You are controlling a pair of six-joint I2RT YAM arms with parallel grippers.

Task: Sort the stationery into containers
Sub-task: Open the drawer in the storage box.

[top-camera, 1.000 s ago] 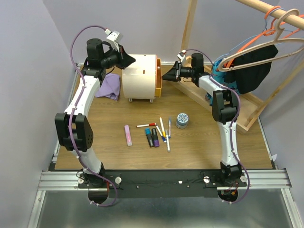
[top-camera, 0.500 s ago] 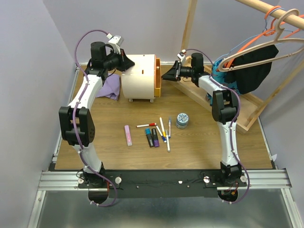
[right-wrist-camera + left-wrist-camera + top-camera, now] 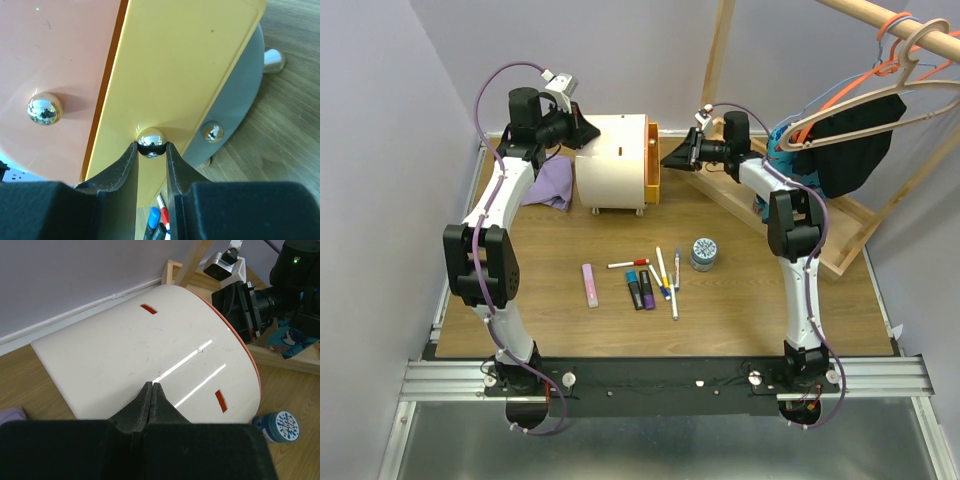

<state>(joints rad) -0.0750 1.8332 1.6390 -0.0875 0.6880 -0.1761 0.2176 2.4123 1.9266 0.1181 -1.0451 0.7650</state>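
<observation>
Near the far edge of the table [image 3: 770, 310], left of the middle: a cream chest [image 3: 612, 160], drawer fronts turned toward the right edge.

Pinches the knob [image 3: 151, 139] of the yellow drawer [image 3: 190, 75] with the right gripper [image 3: 151, 145], one finger on each side, both against the shiny ball. Holds that front standing a little proud of the orange drawer [image 3: 55, 55] beside it.

Keeps the left gripper [image 3: 151, 386] clamped on nothing, fingers pressed flat together, tip at the chest's rounded white wall on the side away from the drawers. Touching it or just short of it, hard to tell.

In the middle of the table, well apart from the chest:
- a pink bar [image 3: 590, 285]
- two dark markers [image 3: 641, 290] side by side
- thin white pens [image 3: 667, 272] partly crossed
- a round tin [image 3: 703, 253] nearest the right edge

Toward the far left corner, beside the chest: a purple cloth [image 3: 552, 183].
</observation>
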